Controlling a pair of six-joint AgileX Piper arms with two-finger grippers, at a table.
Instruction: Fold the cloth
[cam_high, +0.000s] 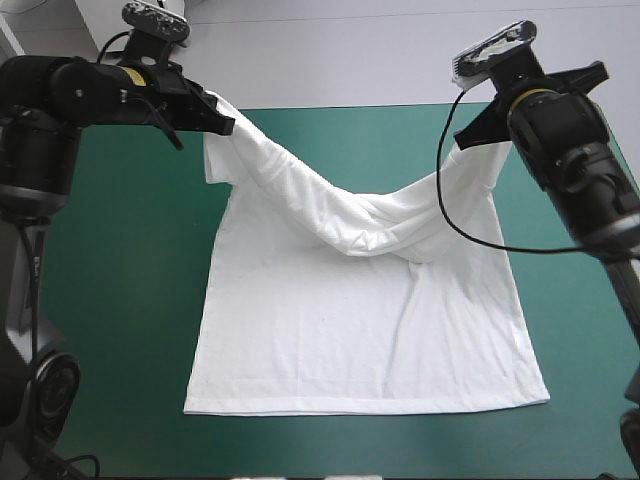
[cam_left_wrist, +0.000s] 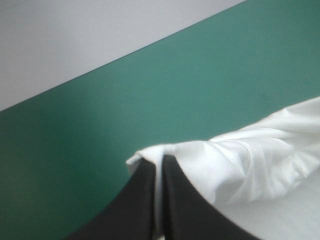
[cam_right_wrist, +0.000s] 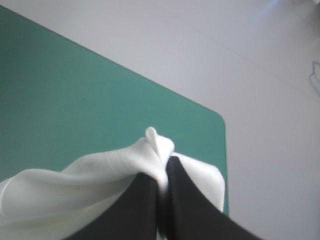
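Observation:
The white T-shirt (cam_high: 360, 310) lies with its hem end flat on the teal-green table, toward the near edge. Its far end is lifted at both shoulders and sags in a swag between them. My left gripper (cam_high: 222, 120) is raised over the far left of the table, shut on the T-shirt's left shoulder corner. In the left wrist view the fingers (cam_left_wrist: 145, 200) pinch the T-shirt (cam_left_wrist: 250, 165), which trails off to one side. My right gripper (cam_high: 470, 135) is raised at the far right, shut on the other shoulder corner, with a tuft of the T-shirt (cam_right_wrist: 157, 145) poking past the fingers (cam_right_wrist: 185, 200).
Bare teal-green cover (cam_high: 130, 300) lies to the left and right of the T-shirt and along the far edge. The table's rounded far corner (cam_right_wrist: 220, 117) shows past the right gripper. The right arm's black cable hangs in front of the lifted cloth.

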